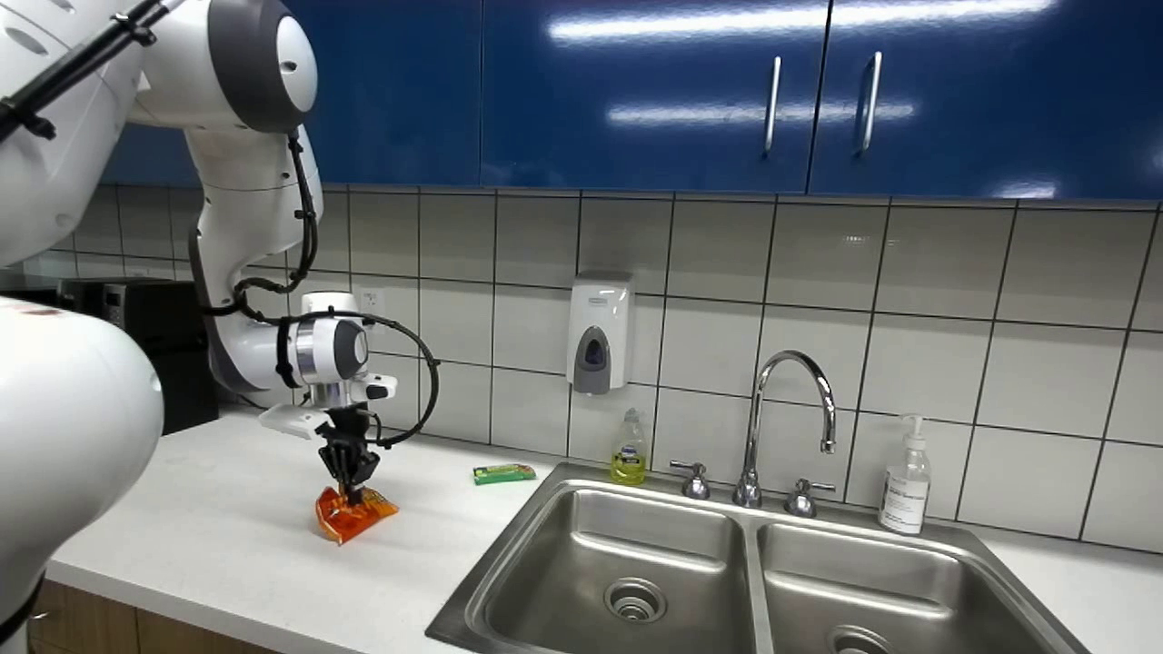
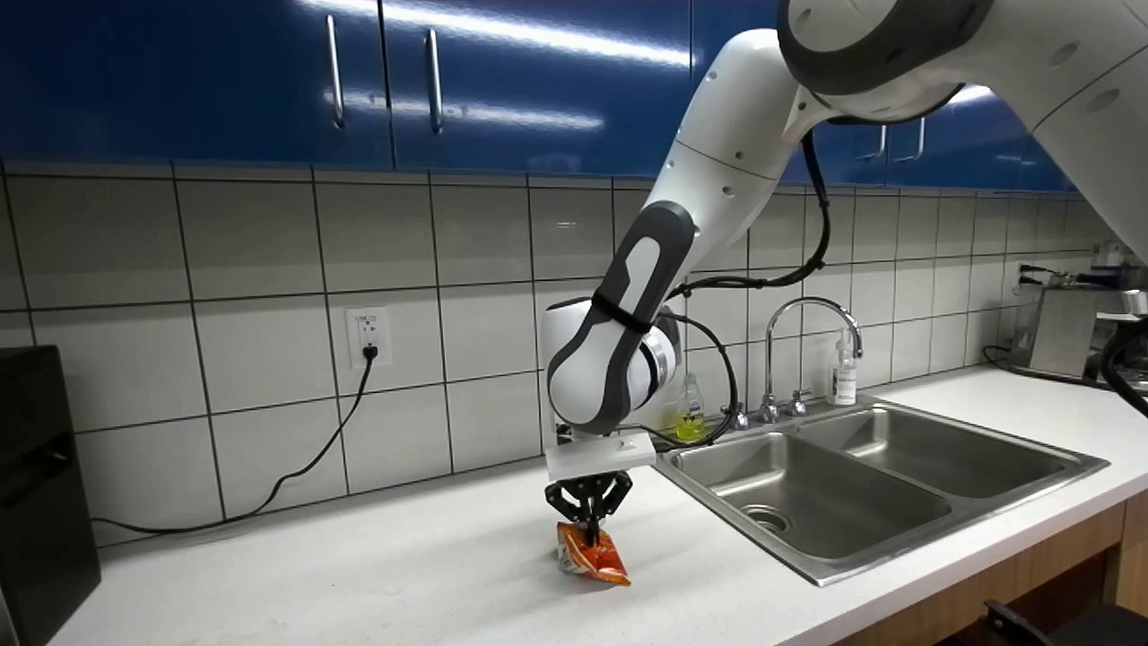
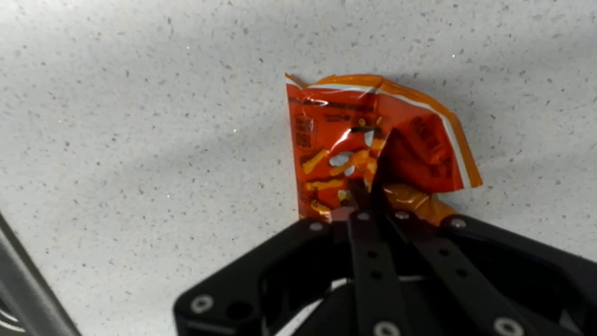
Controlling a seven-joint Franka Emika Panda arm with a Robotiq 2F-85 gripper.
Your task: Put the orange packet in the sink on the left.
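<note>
The orange packet (image 1: 347, 523) is a crinkled red-orange snack bag with a white and orange edge. It is at the white counter to the left of the sink in an exterior view, and it shows in an exterior view (image 2: 607, 560) and the wrist view (image 3: 326, 135). My gripper (image 3: 371, 198) points down with its fingers close together, pinching a fold in the packet's middle; it also shows in both exterior views (image 1: 352, 499) (image 2: 592, 535). The packet still touches the counter. The left sink basin (image 1: 554, 599) also shows in an exterior view (image 2: 834, 516).
The right basin (image 1: 872, 586) adjoins it. A green packet (image 1: 504, 473) lies by the wall. Dish soap (image 1: 629, 454), a faucet (image 1: 754, 436) and a pump bottle (image 1: 906, 486) line the sink's back edge. The sink's metal rim (image 3: 32, 280) shows in the wrist view.
</note>
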